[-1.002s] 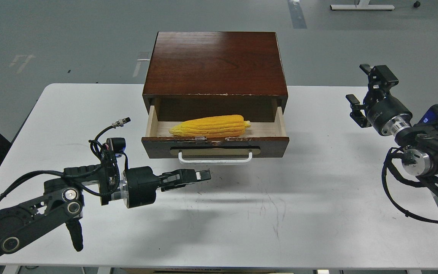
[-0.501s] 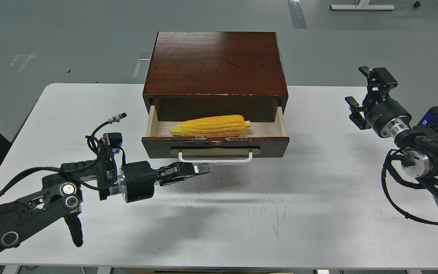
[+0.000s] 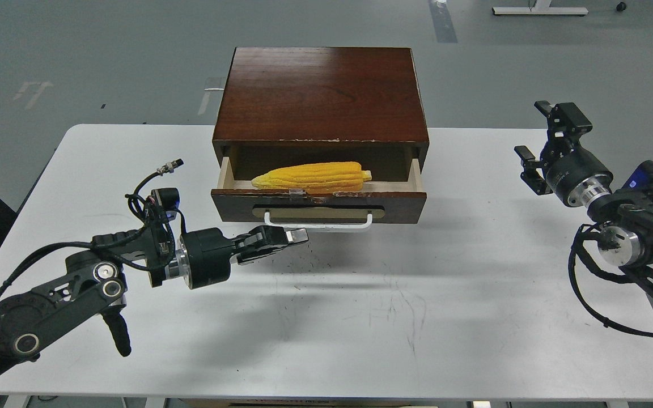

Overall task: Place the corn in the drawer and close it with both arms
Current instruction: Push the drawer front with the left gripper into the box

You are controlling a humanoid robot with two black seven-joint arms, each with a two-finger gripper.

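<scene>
The yellow corn (image 3: 312,177) lies lengthwise inside the open drawer (image 3: 406,203), whose dark front carries a white bar handle (image 3: 318,225). The drawer sticks out a little from the dark wood cabinet (image 3: 321,93). My left gripper (image 3: 299,234) looks shut, points right, and its tips sit just below the left part of the handle, at the drawer front. My right gripper (image 3: 533,130) is open and empty, held above the table well to the right of the cabinet.
The cabinet stands at the back middle of the white table (image 3: 360,317). The table's edges run near both arms. Grey floor lies behind, with a white stand base (image 3: 539,9) far back.
The drawer has slid partly into the cabinet with the corn in it. My left gripper has moved forward and up to the drawer front. The right gripper has barely moved.
</scene>
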